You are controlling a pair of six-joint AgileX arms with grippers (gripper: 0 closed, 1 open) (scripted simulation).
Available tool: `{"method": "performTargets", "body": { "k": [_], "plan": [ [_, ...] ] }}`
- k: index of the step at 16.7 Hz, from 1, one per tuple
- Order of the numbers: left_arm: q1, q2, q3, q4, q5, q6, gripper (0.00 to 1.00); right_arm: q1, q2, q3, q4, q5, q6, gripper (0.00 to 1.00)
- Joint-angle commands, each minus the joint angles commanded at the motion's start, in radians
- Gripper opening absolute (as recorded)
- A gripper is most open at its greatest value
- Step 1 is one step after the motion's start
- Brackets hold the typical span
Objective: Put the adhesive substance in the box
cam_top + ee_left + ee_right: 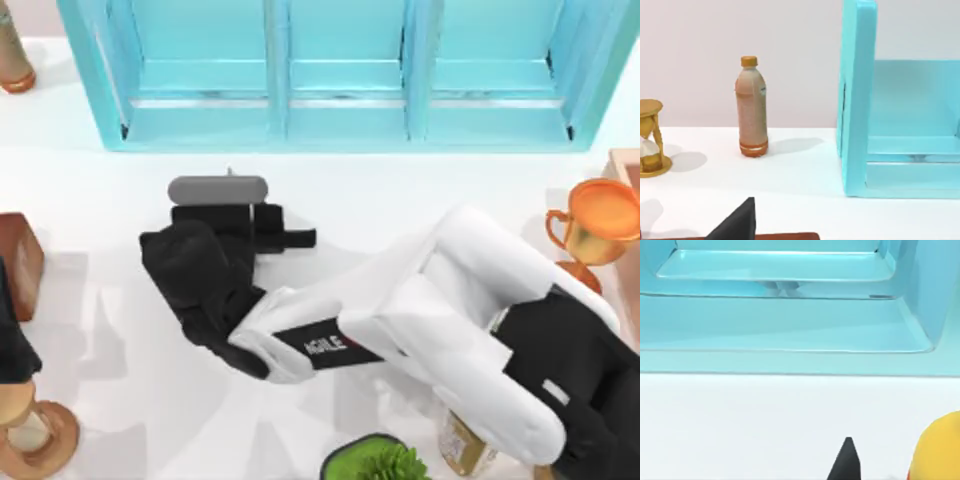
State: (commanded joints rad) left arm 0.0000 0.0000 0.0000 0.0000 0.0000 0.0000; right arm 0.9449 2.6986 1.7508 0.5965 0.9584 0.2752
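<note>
Glue bottle [939,452] low at the right gripper [230,185], near side of turquoise box [200,128].
The bottle's yellow body sits on the table [400,190] just short of the box's near edge, below the left compartment, with bare white strip between. Grip state: can't tell. Open room left and right; trophy [600,225] far right, reddish-brown box [18,262] and parked left arm [8,340] at left edge.

My top camera looks straight down on the white table [100,250]. My left wrist camera sits low, facing level across it toward the big turquoise three-compartment box [858,100]. My right wrist camera looks close into that same box [790,325], which all three views share.
</note>
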Motion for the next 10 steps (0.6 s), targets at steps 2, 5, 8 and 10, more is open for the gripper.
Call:
{"method": "performTargets", "body": {
  "k": [2,5,8,10],
  "plan": [
    [0.0,0.0,0.0,0.0,0.0,0.0,1.0,0.0,0.0,0.0,0.0,0.0,0.0,0.1],
    [0.0,0.0,0.0,0.0,0.0,0.0,1.0,0.0,0.0,0.0,0.0,0.0,0.0,0.0],
    [0.0,0.0,0.0,0.0,0.0,0.0,1.0,0.0,0.0,0.0,0.0,0.0,0.0,0.0],
    [0.0,0.0,0.0,0.0,0.0,0.0,1.0,0.0,0.0,0.0,0.0,0.0,0.0,0.0]
  ]
}}
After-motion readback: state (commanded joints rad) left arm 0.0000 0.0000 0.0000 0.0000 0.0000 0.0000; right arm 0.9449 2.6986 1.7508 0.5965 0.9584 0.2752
